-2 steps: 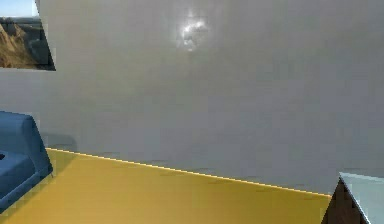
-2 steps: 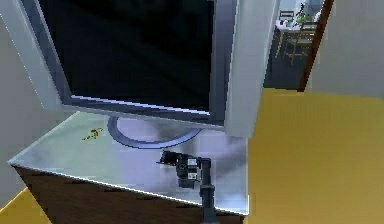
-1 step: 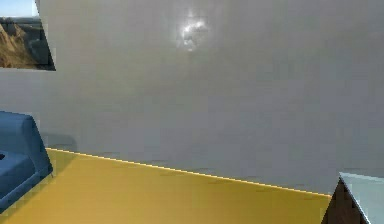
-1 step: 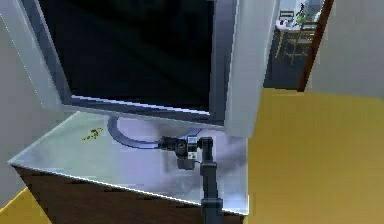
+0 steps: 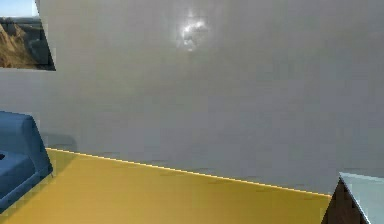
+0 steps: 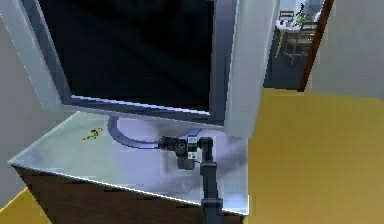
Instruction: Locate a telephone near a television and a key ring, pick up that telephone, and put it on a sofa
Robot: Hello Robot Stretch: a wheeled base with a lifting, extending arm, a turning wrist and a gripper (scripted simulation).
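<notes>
pick-up step, i judge: gripper [image 6: 176, 147] by the television [image 6: 140, 50] base on the table [image 6: 60, 155], telephone presumably at its tip; i can't tell the jaws' state or if anything's held. next: lift clear, then turn toward the sofa [image 5: 18, 160]

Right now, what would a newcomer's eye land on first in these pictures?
The big dark-screened television in the arm side view, standing on a pale-topped table, with the arm reaching its claw in by the round base. Next, in the forward view, the blue sofa at the left edge against the yellow floor, and a landscape picture on the grey wall above it.
</notes>
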